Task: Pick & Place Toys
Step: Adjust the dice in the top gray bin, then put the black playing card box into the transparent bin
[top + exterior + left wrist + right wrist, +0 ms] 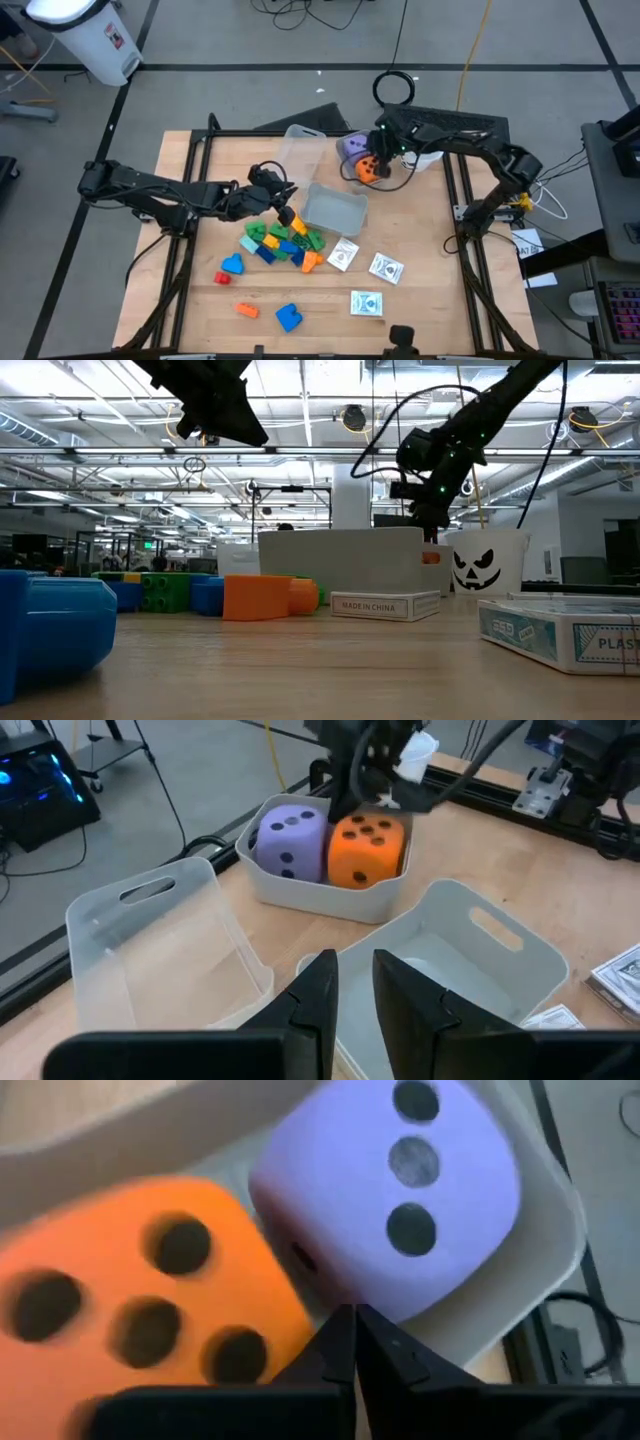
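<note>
A purple die (290,840) and an orange die (368,850) sit side by side in a small pale bin (330,902) at the table's far middle. My right gripper (352,1342) is shut and stands right above the seam between the two dice; it also shows in the high view (377,150). My left gripper (355,985) is open and empty, in the air just left of the near clear bin, beside the pile of blocks (280,240). Three white cards (367,303) lie flat at the near right. My right gripper's shut fingertips (340,1335) point down at the gap between the orange die and the purple die. I cannot tell whether they touch either die.
Two clear bins stand mid-table, one far (303,150) and one near (335,208). A white cup with a pumpkin face (487,565) stands beside the dice bin. Loose blue (289,317), orange (247,310) and red (221,278) blocks lie near the front edge.
</note>
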`<state>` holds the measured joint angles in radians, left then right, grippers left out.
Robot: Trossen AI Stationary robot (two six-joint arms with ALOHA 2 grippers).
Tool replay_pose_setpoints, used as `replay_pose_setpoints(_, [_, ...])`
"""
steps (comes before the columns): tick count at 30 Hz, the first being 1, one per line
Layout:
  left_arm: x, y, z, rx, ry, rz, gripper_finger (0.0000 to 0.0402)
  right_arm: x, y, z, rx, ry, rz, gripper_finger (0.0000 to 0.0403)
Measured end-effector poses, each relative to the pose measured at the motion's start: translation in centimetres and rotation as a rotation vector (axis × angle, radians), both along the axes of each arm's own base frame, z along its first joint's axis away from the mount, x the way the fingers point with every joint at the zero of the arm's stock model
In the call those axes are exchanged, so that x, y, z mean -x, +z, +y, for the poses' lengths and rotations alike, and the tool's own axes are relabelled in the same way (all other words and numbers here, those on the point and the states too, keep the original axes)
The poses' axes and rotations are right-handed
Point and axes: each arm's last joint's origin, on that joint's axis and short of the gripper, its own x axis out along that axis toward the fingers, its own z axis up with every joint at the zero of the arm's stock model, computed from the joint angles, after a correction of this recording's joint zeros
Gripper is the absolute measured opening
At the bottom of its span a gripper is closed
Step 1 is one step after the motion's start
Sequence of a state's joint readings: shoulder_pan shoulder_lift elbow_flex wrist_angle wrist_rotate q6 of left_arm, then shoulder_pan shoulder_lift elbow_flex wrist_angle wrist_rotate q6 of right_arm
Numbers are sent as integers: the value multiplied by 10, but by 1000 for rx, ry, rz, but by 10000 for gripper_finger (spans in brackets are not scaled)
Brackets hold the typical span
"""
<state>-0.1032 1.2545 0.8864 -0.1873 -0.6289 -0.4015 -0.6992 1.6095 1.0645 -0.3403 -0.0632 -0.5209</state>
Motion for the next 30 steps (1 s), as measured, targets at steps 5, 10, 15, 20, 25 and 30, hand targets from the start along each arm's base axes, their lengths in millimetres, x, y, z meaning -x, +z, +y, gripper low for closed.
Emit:
replay_pose_setpoints(5, [-2,3,-1,-8,-22,-25,72,1,24,6,95,-6,-63,0])
replay_pose_setpoints(10, [-3,5,-1,-17,-46,-33,72,10,59,23,140,-14,-170,0])
replay_pose_setpoints(15, [-3,4,-2,-14,-72,-25,72,26,96,51,129,-54,-318,0])
replay_pose_setpoints(20, [9,3,-1,-38,-87,-37,72,48,91,93,78,46,-502,0])
replay_pose_setpoints(25, [30,-21,2,-81,-143,-82,72,73,71,126,51,83,-652,0])
replay_pose_setpoints(30, [51,-31,3,-114,-284,-248,72,90,48,146,16,119,-723,0])
